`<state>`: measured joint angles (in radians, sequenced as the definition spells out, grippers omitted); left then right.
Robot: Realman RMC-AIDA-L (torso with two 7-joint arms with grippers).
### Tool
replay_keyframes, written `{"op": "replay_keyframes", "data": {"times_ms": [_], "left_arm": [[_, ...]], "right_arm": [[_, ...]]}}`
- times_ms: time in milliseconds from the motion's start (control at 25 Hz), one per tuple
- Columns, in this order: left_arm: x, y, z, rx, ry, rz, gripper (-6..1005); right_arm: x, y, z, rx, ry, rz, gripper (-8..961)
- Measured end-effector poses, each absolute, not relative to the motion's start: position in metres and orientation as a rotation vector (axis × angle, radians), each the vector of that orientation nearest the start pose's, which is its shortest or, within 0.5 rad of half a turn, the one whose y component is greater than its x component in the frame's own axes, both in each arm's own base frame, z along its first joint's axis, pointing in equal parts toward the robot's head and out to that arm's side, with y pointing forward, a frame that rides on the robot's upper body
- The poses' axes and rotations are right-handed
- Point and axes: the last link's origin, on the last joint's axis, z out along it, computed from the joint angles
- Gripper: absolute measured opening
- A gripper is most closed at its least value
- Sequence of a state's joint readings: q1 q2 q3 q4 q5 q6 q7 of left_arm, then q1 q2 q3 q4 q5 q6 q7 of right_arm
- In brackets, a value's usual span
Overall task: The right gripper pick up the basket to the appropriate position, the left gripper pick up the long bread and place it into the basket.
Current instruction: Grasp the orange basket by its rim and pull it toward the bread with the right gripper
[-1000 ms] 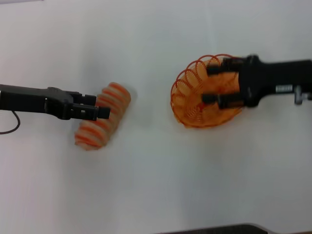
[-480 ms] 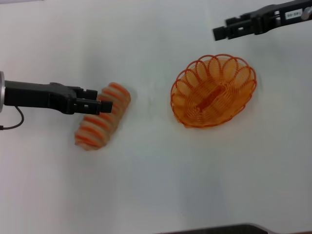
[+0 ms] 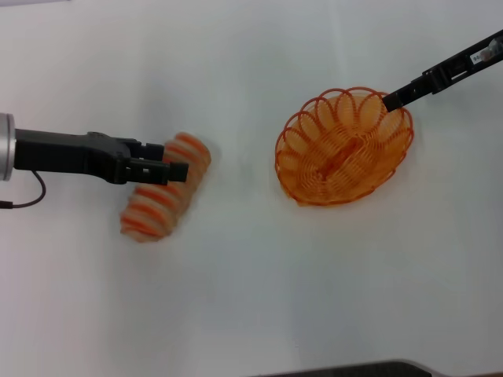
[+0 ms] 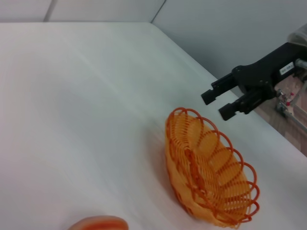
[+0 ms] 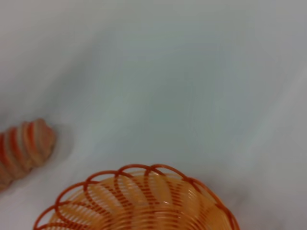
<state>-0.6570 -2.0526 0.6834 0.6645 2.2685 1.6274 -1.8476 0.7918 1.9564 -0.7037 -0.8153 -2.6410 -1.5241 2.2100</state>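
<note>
The orange wire basket [image 3: 343,148] rests on the white table, right of centre. My right gripper [image 3: 389,100] is at the basket's far right rim. In the left wrist view this gripper [image 4: 213,106] is open and empty, just above the basket [image 4: 208,179] rim. The long bread [image 3: 161,200], tan with orange stripes, lies at an angle on the left. My left gripper [image 3: 174,169] is over the bread's middle. The right wrist view shows the basket's rim [image 5: 139,201] and one end of the bread [image 5: 21,146]. The left wrist view shows an end of the bread [image 4: 98,223].
The white table [image 3: 251,298] has a dark edge at the near side [image 3: 354,369]. In the left wrist view the table's right edge [image 4: 268,127] runs behind the basket, with equipment beyond it [image 4: 292,100].
My right gripper left the basket, moved to the far side, then came back to the basket's far right rim. My left gripper edged right over the bread. Basket and bread have not moved.
</note>
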Motion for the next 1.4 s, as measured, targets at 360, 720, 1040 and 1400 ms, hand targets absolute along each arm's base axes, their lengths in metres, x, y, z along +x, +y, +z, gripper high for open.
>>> {"op": "replay_keyframes", "data": {"times_ms": [360, 720, 1040, 1400], "left_arm": [[-0.249, 0.338, -0.007, -2.851, -1.169, -0.429, 812], [-0.251, 0.338, -0.011, -2.838, -1.177, -0.421, 812], [-0.252, 0.337, -0.013, -2.837, -1.18, -0.414, 812], [-0.252, 0.337, -0.013, -2.837, -1.18, -0.418, 811]], "right_arm": [[0.265, 0.401, 0.043, -2.459, 1.251, -0.218, 718], [0.27, 0.407, 0.019, -2.435, 1.218, -0.234, 701], [0.271, 0.406, 0.014, -2.445, 1.204, -0.243, 556], [0.274, 0.4, 0.018, -2.448, 1.259, -0.183, 276]]}}
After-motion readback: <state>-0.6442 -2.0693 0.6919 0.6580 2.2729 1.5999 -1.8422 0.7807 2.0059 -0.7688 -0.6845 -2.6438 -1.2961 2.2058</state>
